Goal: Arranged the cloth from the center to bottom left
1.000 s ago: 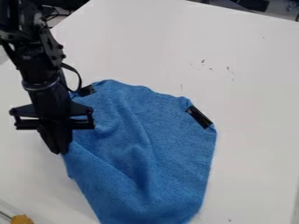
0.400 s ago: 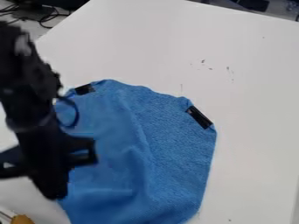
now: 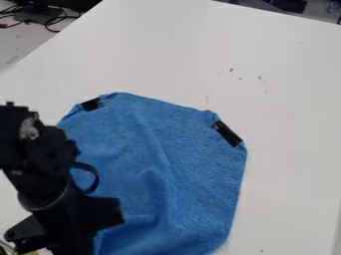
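Black arm (image 3: 35, 154) at view's left edge, slanting down and rightward. Gripper (image 3: 70, 224) low, at lower left, reaching the bottom edge; broad black body tilted, its right side higher in view. Thin dark loop (image 3: 97, 180) bows out beside the wrist (image 3: 43, 191). Pale patch (image 3: 29, 128) on upper housing.

The widest way for a hand is the bare white tabletop (image 3: 293, 89), running from 11 o'clock round through 12 and 3 to 4 o'clock, beside the blue cloth (image 3: 193, 169). The arm (image 3: 40, 164) blocks passage at 8 to 9 o'clock, and its gripper (image 3: 70, 231) at 7; the arm's cable loop (image 3: 96, 182) juts over the cloth's left part. A raised fold runs towards 6 o'clock. Loose cables (image 3: 50, 21) lie beyond the table edge, near 11.
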Robot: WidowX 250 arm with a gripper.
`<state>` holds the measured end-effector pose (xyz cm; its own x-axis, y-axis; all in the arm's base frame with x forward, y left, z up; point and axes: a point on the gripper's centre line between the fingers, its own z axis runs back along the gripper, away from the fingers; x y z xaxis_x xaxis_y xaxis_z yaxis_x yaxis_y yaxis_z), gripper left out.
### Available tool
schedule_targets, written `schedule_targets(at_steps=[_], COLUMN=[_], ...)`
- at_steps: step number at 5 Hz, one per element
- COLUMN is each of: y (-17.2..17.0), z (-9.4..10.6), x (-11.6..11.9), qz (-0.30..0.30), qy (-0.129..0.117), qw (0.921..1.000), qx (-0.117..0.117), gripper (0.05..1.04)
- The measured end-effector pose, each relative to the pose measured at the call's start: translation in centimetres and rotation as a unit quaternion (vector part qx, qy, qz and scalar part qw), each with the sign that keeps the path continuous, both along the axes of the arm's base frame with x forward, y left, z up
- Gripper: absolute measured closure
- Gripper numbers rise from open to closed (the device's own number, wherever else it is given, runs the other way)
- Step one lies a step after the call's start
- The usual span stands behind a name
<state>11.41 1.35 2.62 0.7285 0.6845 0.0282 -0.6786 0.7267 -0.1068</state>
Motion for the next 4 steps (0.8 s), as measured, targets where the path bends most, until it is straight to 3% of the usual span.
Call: schedule_targets(at_steps=[1, 2, 3, 4], y=[0.8, 1.5, 3.1, 5.4], z=[-0.2, 0.4, 2.4, 5.6], x=[0.3, 0.8, 1.5, 3.1], qz=[-0.011, -0.026, -0.054, -0.120], qy=[0.013, 0.019, 0.039, 0.075], qw=[0.9998, 0.9994, 0.9971, 0.9874], qx=[-0.004, 0.009, 0.036, 0.071], gripper=[0.593, 0.280, 0.081, 0.080])
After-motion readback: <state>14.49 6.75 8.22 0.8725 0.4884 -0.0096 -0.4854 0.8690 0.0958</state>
